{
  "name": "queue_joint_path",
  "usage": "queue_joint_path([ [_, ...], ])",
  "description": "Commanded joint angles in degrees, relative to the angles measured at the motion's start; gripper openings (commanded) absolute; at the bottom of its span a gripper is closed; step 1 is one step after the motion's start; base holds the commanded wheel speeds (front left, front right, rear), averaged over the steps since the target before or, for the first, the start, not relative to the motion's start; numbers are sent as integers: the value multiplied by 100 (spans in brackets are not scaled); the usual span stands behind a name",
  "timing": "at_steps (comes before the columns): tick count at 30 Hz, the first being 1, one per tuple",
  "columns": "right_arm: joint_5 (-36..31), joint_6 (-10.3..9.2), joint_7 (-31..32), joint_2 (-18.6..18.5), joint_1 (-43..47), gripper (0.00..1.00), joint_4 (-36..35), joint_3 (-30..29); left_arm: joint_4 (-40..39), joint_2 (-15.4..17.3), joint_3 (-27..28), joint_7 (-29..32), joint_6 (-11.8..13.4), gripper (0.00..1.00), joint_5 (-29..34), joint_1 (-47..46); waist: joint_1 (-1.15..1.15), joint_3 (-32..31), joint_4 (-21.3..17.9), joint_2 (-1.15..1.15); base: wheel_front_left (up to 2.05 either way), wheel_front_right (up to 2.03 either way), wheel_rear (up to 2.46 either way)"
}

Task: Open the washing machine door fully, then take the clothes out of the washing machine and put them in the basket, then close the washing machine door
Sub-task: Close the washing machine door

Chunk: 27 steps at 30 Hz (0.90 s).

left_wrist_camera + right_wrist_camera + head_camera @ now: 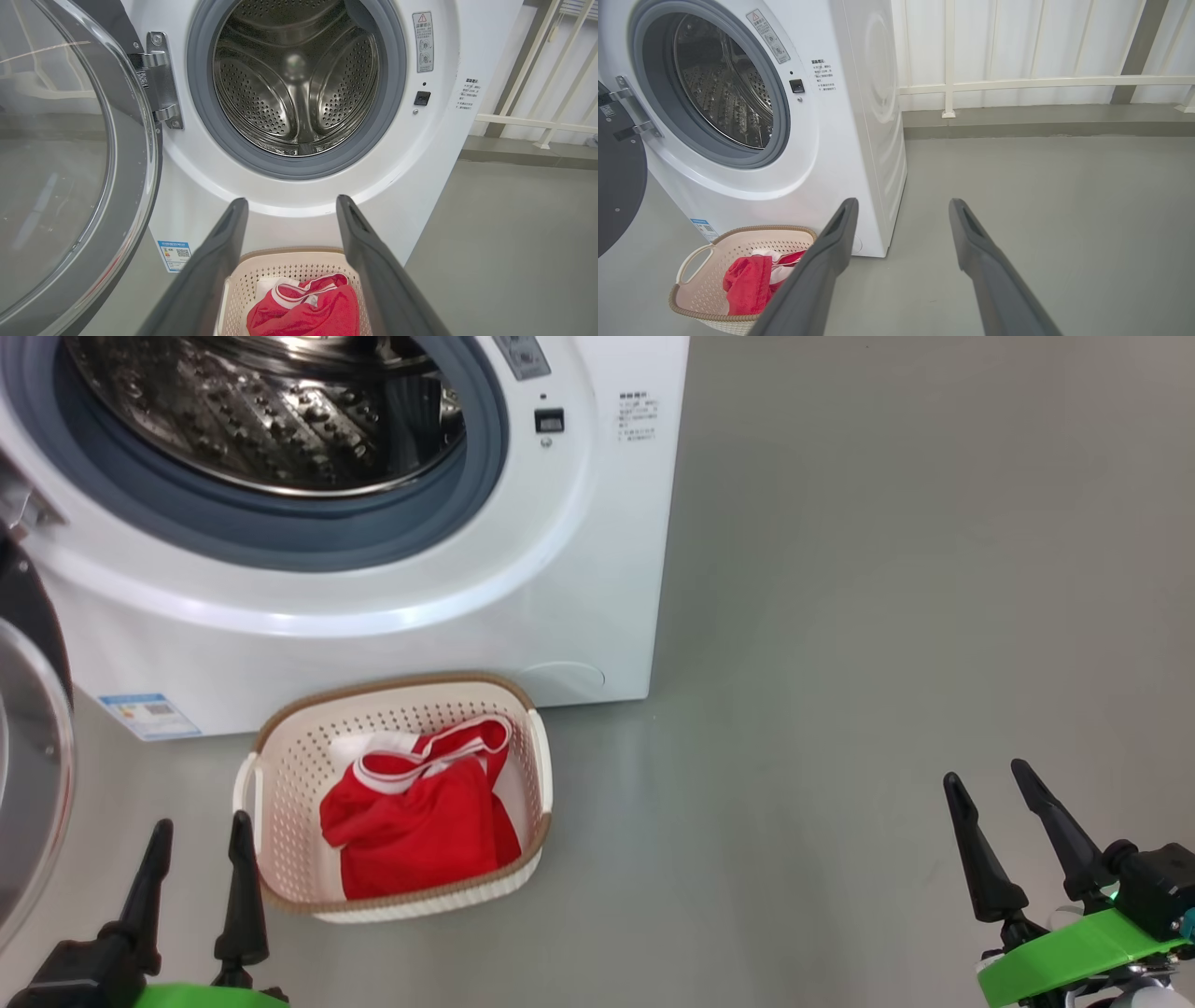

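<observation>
Your left gripper and right gripper are spread wide and empty; shove the left door hard and it may hit the basket.

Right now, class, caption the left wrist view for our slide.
Open left gripper faces the empty drum; door open, clothes in the basket.

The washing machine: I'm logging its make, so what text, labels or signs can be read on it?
No text reads clearly.
Grey sticker beside the washing machine drum opening: warning triangle; print too small.
Black print on the front's right edge: too small.
Blue label, lower left: code square, words blurred.
Hinge sticker: too small.
</observation>
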Motion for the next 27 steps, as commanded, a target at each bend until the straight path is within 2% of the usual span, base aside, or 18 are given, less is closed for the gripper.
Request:
queue_joint_path([
  [1, 23, 9, -27, -105, -10, 100, -149, 104, -139, 80, 191, -37, -18, 100, 17, -24, 0, -3, 2, 0, -136, 136, 0],
  [8, 28, 9, -27, -111, 0, 100, -141, 103, -98, 92, 191, -37, -18, 100, 70, -42, 0, -34, 19, 0, -79, 79, 0],
  [20, 25, 9, -27, -137, 23, 100, -132, 118, -85, 48, 206, -37, -18, 100, 73, -15, 0, -90, 97, 0, -1, 1, 0],
  [27, 28, 9, -27, -186, 45, 100, -116, 206, -50, 0, 256, -37, -18, 100, 15, 37, 0, -154, 291, 0, 0, 0, 0],
])
